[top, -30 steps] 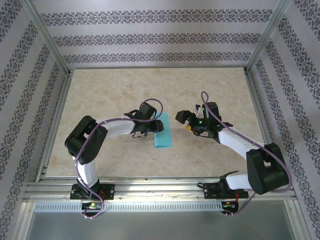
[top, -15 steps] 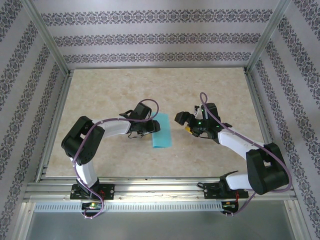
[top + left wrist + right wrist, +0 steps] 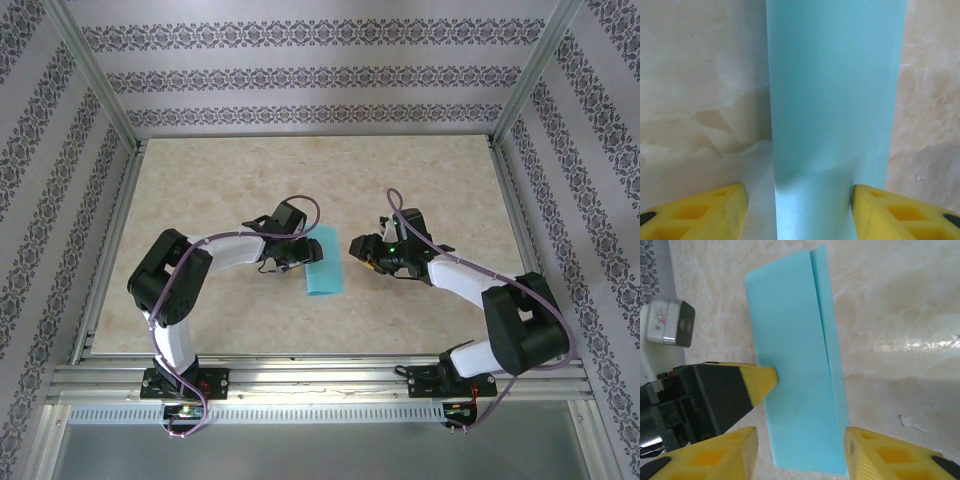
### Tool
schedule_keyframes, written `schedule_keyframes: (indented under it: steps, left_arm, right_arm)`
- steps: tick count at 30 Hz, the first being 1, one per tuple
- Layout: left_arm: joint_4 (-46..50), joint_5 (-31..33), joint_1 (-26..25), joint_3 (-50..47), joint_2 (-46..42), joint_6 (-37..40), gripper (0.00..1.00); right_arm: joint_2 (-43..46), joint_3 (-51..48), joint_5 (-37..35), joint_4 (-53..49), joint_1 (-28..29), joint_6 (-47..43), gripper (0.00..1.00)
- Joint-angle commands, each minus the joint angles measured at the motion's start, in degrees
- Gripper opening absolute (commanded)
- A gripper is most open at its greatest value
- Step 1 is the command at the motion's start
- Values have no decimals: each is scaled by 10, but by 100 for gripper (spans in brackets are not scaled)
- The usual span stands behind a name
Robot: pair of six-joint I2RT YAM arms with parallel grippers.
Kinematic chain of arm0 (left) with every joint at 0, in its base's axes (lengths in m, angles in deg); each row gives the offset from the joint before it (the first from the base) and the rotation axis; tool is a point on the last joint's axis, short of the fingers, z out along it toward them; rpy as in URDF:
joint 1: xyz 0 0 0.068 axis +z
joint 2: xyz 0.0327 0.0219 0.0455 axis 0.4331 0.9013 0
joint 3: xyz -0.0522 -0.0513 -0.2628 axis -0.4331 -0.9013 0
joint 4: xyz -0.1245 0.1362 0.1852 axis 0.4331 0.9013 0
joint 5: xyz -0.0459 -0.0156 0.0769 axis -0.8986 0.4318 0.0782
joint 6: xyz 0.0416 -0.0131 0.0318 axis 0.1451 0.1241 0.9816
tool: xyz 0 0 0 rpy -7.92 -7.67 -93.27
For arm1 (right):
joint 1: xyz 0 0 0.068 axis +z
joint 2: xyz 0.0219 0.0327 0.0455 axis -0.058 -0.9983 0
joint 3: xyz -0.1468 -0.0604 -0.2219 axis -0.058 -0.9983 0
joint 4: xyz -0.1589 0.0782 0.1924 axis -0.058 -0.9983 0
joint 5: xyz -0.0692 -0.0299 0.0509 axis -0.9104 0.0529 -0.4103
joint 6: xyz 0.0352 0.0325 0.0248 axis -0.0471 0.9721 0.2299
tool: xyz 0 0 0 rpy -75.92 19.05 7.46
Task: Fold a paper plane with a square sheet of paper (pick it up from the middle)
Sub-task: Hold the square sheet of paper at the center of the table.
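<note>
The square sheet of paper [image 3: 325,264] is turquoise and lies flat on the table, folded into a narrow rectangle. One layer is offset along a long edge [image 3: 832,360]. My left gripper [image 3: 303,252] sits at its left side, open. In the left wrist view the strip [image 3: 835,100] runs between the fingers of the left gripper [image 3: 799,200]: the right fingertip [image 3: 875,205] touches its edge and the left one stands clear. My right gripper [image 3: 360,250] is open just right of the paper. In its wrist view the right gripper [image 3: 800,445] straddles the paper's near end.
The table [image 3: 200,190] is beige marble, framed by aluminium rails [image 3: 300,378] and patterned walls. One yellow-tipped finger of the left gripper [image 3: 760,382] rests against the paper's edge in the right wrist view. Both arms crowd the table's middle.
My right gripper has moved left toward the paper and narrowed its jaws. The left gripper shifted slightly along the paper's left edge. The paper stays where it was.
</note>
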Motion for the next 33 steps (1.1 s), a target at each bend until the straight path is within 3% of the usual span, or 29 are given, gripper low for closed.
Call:
schedule_keyframes:
  steps: [1,4,11,14,25,33]
  left_arm:
    - [37,14,1,13,26,3,59]
    - [73,34,-4,34,36,7,60]
    - [109,55,-13,60,48,22,61]
    - [105,51,-14,60,52,17,61]
    - [103,43,-15,61,55,18,61]
    - [78,20,-14,52,34,8,62]
  right_arm:
    - [-12,16,13,-2,8,-8,47]
    - [-15,20,11,-8,9,-11,43]
    - [-61,45,28,-2,23,-16,16]
    - [-97,66,35,5,36,-10,9]
    - [-204,126,46,12,66,3,2]
    - [-227,122,21,-35,68,-14,0]
